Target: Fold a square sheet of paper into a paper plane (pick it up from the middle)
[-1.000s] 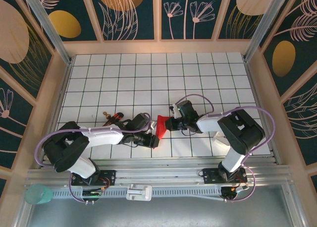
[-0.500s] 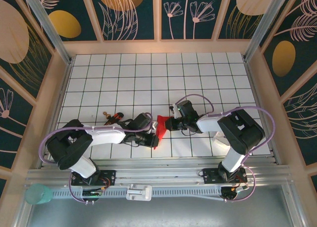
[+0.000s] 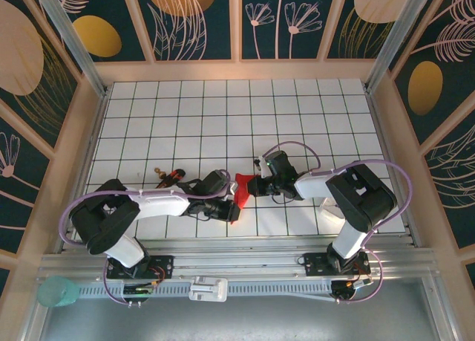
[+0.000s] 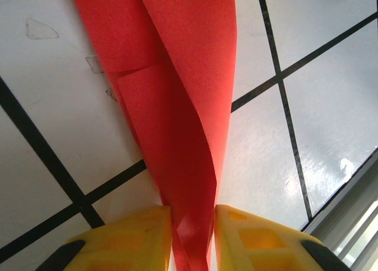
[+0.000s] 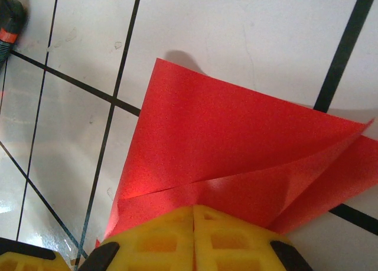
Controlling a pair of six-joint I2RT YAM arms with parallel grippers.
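Note:
The square sheet of paper (image 3: 239, 192) is a folded, creased red shape standing between my two grippers, near the front middle of the grid table. My left gripper (image 3: 229, 208) is partly closed around its near end. In the left wrist view the red paper (image 4: 177, 105) rises twisted from between the yellow fingers (image 4: 136, 238), and the left gripper (image 4: 193, 238) has a finger on each side of it. My right gripper (image 3: 254, 185) is at the paper's far right edge. In the right wrist view the right gripper (image 5: 193, 211) has its tips closed together on the paper (image 5: 236, 129), and creases run out from them.
A small dark tool with a red band (image 3: 169, 177) lies left of the left gripper, and its end (image 5: 8, 20) is in the right wrist view. A white object (image 3: 330, 207) sits by the right arm. The table's front rail (image 4: 348, 206) is close to the left gripper.
My left gripper has partly closed around the near end of the paper and shifted slightly to the right. The right gripper has kept its place and its grip.

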